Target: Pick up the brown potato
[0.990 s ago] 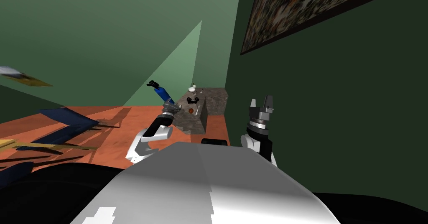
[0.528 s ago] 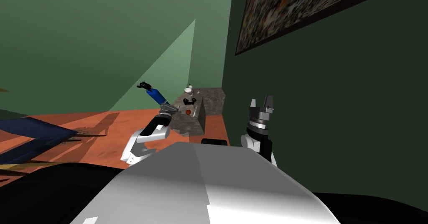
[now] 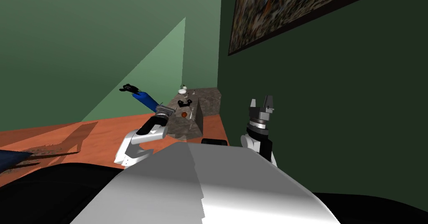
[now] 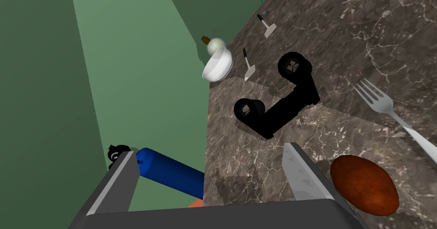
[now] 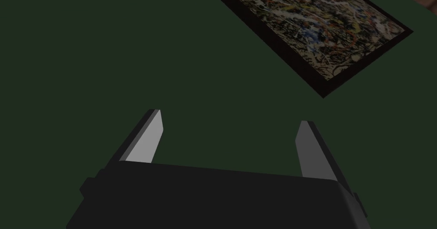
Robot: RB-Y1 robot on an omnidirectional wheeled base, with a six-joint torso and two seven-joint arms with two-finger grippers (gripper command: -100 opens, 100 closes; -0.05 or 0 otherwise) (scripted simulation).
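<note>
Potato (image 4: 364,184), brown, lay on the marbled counter (image 4: 362,34) beside a fork (image 4: 384,107), just outside one finger of the left gripper (image 4: 209,151). That gripper was spread empty, probably ready to straddle it. The right gripper (image 5: 229,117) stood parted too, likely parked clear.

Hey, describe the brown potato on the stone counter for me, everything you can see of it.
The potato is a smooth, reddish-brown oval with finely speckled skin, whole and unmarked. It lies on its side on the dark, pale-veined, stone-look counter. A fork lies just past it, apart from it. The left gripper has its jaws open, and the potato sits outside them, close beside one finger; whether the two touch cannot be told.
</note>
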